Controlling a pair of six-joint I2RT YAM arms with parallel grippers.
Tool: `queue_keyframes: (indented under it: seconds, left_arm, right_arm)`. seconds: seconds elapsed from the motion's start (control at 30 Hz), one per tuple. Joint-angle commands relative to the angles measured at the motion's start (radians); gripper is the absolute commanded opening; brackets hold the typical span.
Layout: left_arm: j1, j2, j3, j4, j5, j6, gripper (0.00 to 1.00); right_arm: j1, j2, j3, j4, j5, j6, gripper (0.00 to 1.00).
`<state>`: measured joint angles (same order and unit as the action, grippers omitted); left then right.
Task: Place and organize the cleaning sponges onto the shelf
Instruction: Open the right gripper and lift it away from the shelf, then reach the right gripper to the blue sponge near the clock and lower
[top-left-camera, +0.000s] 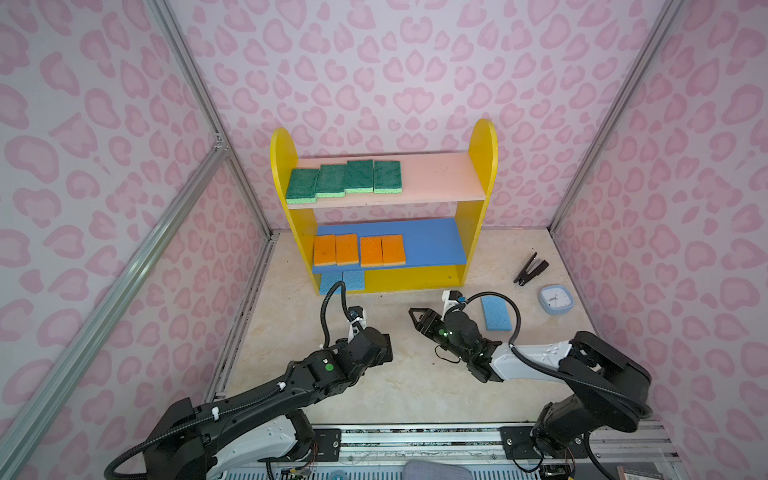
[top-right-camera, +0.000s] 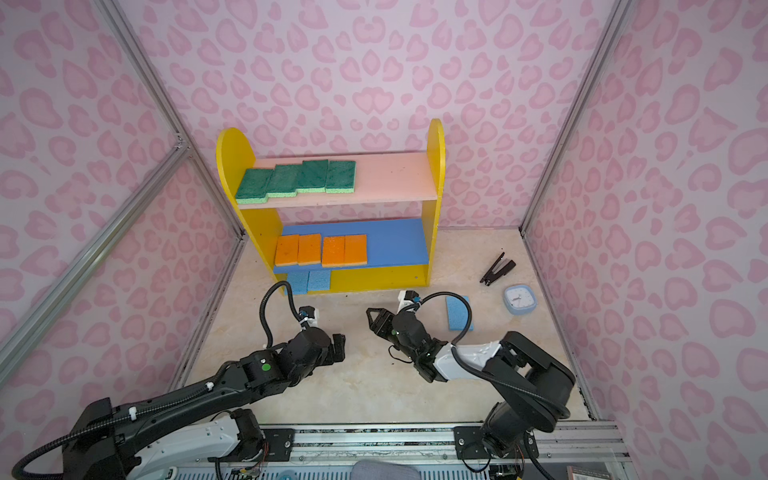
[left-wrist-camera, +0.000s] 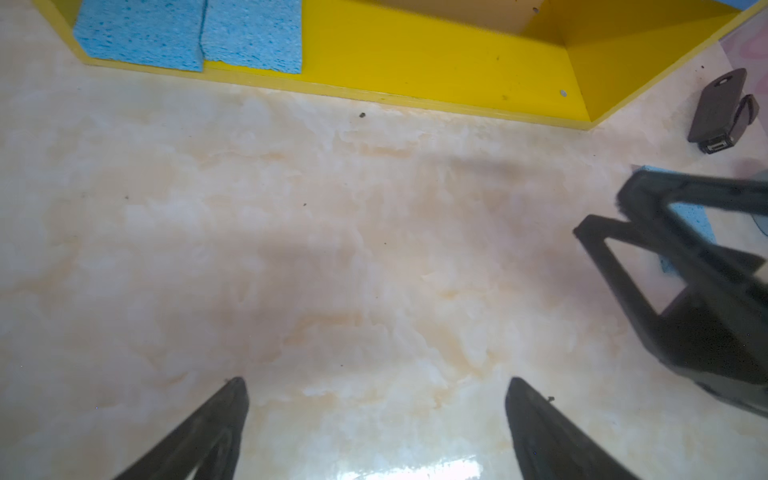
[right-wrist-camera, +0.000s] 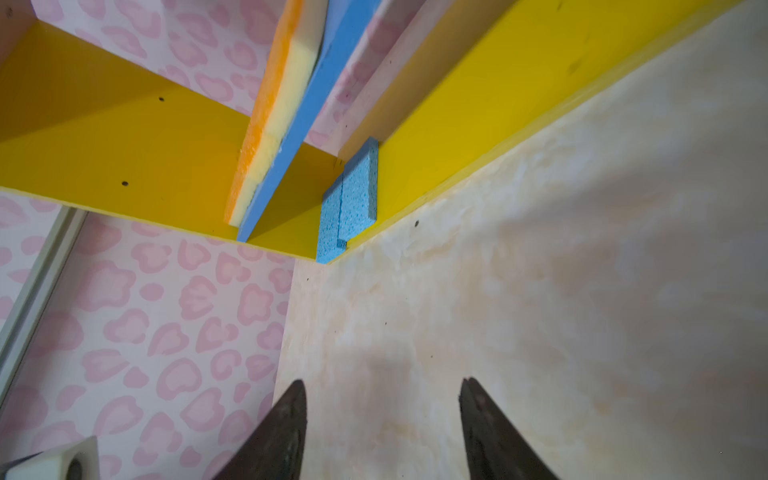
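The shelf (top-left-camera: 483, 158) stands against the back wall. Several green sponges (top-left-camera: 345, 178) lie in a row on its pink upper board and several orange sponges (top-left-camera: 359, 249) on its blue middle board. Two blue sponges (top-left-camera: 341, 281) lie side by side at the left end of its yellow bottom (left-wrist-camera: 415, 54). A third blue sponge (top-left-camera: 495, 312) lies flat on the floor in front of the shelf's right end. My right gripper (top-left-camera: 412, 318) hovers just left of it, turned sideways and pointing left, open and empty (right-wrist-camera: 383, 384). My left gripper (left-wrist-camera: 376, 386) is wide open over bare floor.
A black stapler (top-left-camera: 531, 269) and a light-blue square clock (top-left-camera: 556, 298) lie on the floor to the right of the shelf. Pink patterned walls close in the left, right and back. The metal rail (top-left-camera: 415, 436) runs along the front.
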<state>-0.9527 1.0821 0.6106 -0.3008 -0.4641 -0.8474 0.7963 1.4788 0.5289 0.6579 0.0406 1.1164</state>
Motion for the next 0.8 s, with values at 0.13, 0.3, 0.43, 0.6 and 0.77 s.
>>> queue_keyframes:
  seconds: [0.13,0.3,0.43,0.6,0.77]
  left_arm:
    - [-0.01,0.18,0.094,0.183,0.059,0.023,0.97]
    - [-0.009,0.285,0.163,0.213,0.11,0.046,0.97]
    - [0.005,0.322,0.171,0.262,0.16,0.052,0.97]
    - [0.062,0.353,0.137,0.363,0.286,0.012,0.96]
    - [0.092,0.356,0.11,0.396,0.324,0.007,0.96]
  right_arm:
    - [-0.262,-0.296,-0.069,-0.5,-0.121,-0.17,0.58]
    - [-0.53,-0.472,-0.121,-0.687,-0.184,-0.244,0.58]
    - [-0.824,-0.492,-0.157,-0.746,-0.386,-0.295,0.58]
    - [-1.011,-0.39,-0.171,-0.732,-0.554,-0.323,0.58]
    - [-1.028,-0.25,-0.139,-0.705,-0.647,-0.358,0.57]
